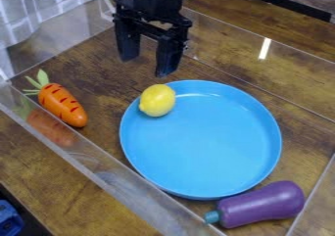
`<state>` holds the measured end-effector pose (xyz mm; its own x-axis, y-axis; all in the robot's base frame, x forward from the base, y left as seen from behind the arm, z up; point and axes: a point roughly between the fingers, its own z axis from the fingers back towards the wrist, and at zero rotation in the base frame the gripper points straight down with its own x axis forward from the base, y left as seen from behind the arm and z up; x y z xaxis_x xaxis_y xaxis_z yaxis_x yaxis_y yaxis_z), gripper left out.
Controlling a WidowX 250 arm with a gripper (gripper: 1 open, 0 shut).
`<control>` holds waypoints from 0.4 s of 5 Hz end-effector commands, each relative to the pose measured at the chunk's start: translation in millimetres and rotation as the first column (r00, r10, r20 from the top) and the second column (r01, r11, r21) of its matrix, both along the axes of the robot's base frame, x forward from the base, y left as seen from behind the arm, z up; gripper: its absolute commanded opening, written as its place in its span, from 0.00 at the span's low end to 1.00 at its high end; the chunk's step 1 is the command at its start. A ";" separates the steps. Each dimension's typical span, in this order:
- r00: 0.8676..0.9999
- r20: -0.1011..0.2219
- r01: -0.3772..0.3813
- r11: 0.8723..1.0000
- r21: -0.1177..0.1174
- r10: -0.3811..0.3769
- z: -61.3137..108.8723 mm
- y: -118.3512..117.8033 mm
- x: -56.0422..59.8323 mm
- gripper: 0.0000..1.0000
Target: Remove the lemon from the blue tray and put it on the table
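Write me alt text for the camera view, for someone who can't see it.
A yellow lemon sits at the left rim of a large round blue tray on a dark wooden table, with a black open gripper hanging above and behind it, holding nothing. An orange carrot lies to the left of the tray, and a purple eggplant at its lower right edge.

above lemon (157, 100): free | carrot (61, 103) left | eggplant (260, 205) front

Yellow lemon (157, 100) on blue tray's (210, 171) left rim
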<state>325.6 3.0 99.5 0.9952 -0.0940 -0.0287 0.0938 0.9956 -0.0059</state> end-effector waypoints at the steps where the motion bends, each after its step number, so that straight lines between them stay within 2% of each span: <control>1: 0.997 0.056 -0.051 0.999 0.007 0.051 10.5 4.2 3.3 1.00; 2: 0.994 0.063 -0.086 0.996 0.007 0.085 6.5 5.3 4.4 1.00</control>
<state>327.7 4.0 94.8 0.9998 -0.0195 -0.0047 0.0195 0.9998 0.0027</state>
